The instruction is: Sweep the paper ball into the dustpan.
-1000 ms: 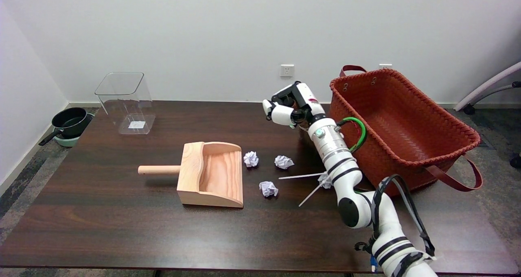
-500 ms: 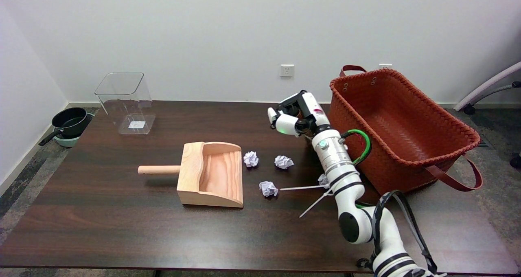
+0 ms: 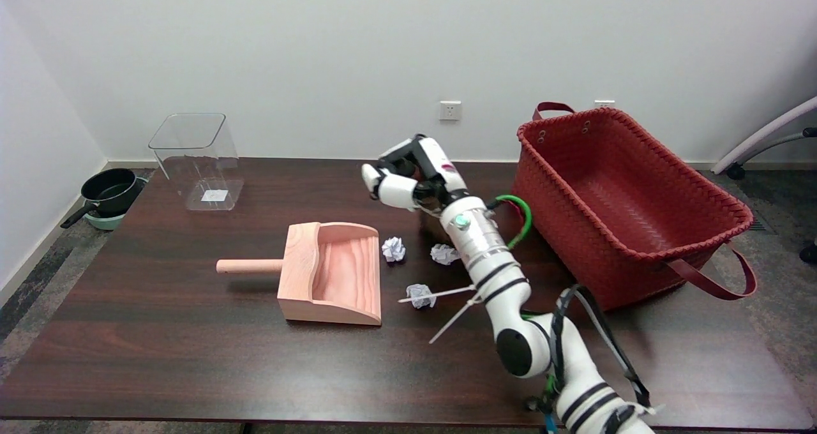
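Observation:
A wooden dustpan (image 3: 332,273) lies at the table's middle, its handle pointing left and its open mouth to the right. Three crumpled paper balls lie right of the mouth: one (image 3: 394,249) close to it, a second (image 3: 443,253) partly behind my forearm, a third (image 3: 420,295) nearer the front. My right hand (image 3: 410,173) hovers behind and above the two far balls with its fingers curled in. A dark brush-like thing (image 3: 434,227) hangs just under the hand, mostly hidden by the wrist, and the hand seems to hold it.
A large red woven basket (image 3: 629,230) stands at the right of the table, close to my arm. A clear plastic bin (image 3: 198,156) stands at the back left. White tie ends (image 3: 454,314) stick out from my forearm. A black pan (image 3: 110,190) sits on the floor at the left.
My right arm and hand have swung left, away from the basket, to above the two far paper balls; the dark thing went along. The balls and dustpan have not moved.

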`<state>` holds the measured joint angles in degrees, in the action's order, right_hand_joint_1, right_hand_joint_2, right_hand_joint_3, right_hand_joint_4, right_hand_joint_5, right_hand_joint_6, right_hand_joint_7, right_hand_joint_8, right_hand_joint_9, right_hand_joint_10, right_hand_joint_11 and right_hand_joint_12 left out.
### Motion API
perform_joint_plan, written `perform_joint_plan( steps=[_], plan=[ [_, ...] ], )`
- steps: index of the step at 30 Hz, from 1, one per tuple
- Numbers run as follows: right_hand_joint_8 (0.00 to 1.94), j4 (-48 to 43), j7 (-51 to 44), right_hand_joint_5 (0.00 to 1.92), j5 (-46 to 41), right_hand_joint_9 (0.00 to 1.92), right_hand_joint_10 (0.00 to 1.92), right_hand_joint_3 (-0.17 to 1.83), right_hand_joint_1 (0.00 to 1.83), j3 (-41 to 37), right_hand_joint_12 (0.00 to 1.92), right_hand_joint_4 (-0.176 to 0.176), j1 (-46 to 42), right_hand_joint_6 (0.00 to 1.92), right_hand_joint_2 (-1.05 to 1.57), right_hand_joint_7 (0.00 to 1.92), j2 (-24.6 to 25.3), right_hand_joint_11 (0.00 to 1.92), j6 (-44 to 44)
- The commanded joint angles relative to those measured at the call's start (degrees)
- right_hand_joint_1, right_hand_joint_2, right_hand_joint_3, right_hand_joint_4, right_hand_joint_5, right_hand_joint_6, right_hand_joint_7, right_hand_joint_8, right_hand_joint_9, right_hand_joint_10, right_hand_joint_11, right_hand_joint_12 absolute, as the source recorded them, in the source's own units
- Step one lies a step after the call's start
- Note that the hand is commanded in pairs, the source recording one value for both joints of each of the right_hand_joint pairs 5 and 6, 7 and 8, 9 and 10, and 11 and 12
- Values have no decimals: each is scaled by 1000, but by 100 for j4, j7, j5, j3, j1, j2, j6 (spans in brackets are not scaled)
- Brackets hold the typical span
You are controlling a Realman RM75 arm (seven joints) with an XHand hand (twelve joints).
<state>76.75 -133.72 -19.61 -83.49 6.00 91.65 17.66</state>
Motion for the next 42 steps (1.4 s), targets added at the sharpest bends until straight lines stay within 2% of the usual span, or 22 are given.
perform_joint_plan(
  steps=[1,10,15,18,23,29,31,34,37,42],
  plan=[
    [1920,-117,-1,1920,-495,1920,1920,1364,1064,1312,1910,0,986,1920,1571,1920,21,1910,10],
    [1920,512,-1,1920,-655,1920,1920,1382,1067,1194,1911,0,859,1920,1571,1920,30,1911,354],
    [1920,1383,-1,1920,-520,1920,1920,1373,1072,1026,1905,0,309,1920,1571,1920,-409,1905,332],
    [1920,2190,-1,1920,-89,1920,1920,1364,1075,794,1904,0,-218,1920,1571,1920,-586,1904,-74],
    [1920,2960,-1,1920,735,1920,1920,1348,1081,214,1908,0,-587,1920,1571,1920,-410,1908,-1210],
    [1920,2895,-1,1920,1599,1920,1920,1346,1082,-86,1909,0,-528,1920,1571,1920,-225,1909,-1354],
    [1920,2960,-1,1920,2204,1920,1920,1349,1083,-190,1907,0,-465,1920,1571,1920,21,1907,-1530],
    [1920,3026,7,1920,2669,1920,1920,1369,1083,-324,1908,0,-562,1920,1571,1920,485,1908,-1450],
    [1920,2986,7,1920,2775,1920,1920,1398,1083,-437,1902,0,-660,1920,1571,1920,903,1902,-1242],
    [1920,2998,7,1920,3173,1920,1920,1477,1079,-548,1901,0,-771,1920,1571,1920,1259,1901,-1236]
  ],
)
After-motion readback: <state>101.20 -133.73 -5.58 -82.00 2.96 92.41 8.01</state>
